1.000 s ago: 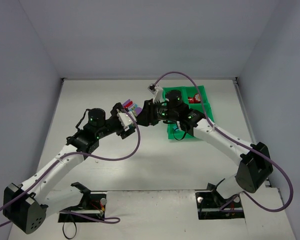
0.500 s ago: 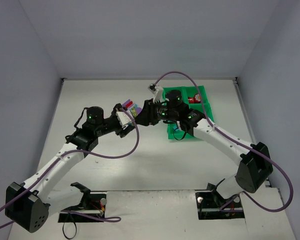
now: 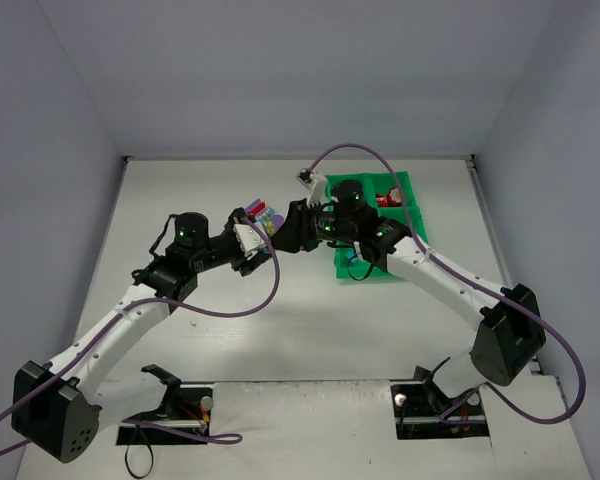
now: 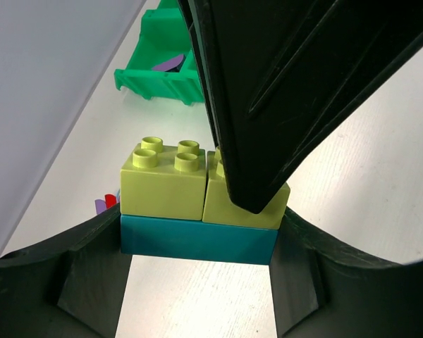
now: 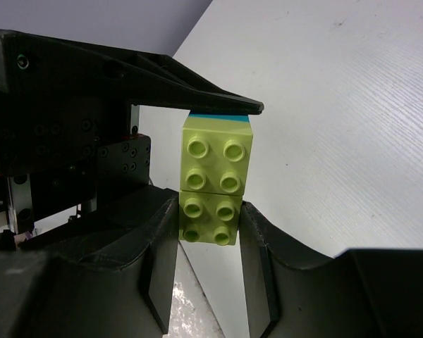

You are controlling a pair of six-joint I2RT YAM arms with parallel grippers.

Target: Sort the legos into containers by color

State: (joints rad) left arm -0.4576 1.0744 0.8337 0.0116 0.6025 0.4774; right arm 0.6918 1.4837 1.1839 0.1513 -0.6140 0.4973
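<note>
Two arms are meeting mid-surface here, just left of the green tray [image 3: 408, 205]. The left fingers [image 4: 92, 282] are clamping the teal brick [image 4: 197, 241] by its two ends. The right fingers [image 5: 158, 264] are squeezing the near yellow-green brick [image 5: 209, 220], one of two sitting side by side on the teal one. The second yellow-green brick [image 4: 162, 184] is riding along with nobody gripping it. The whole stack is hanging between the two arms, seemingly off the surface.

This is looking like the pull-apart. To do it well, the left side should be holding dead firm while the right is drawing its brick straight off the studs. A slight rock away from the neighbour is probably helping, with no twisting that would drag the neighbour loose. A slow pull is the safe call, since a brick popping free could fly. Loose legos [image 3: 263, 213] are waiting on the surface behind, and red legos [image 3: 388, 198] are lying in a far compartment.
</note>
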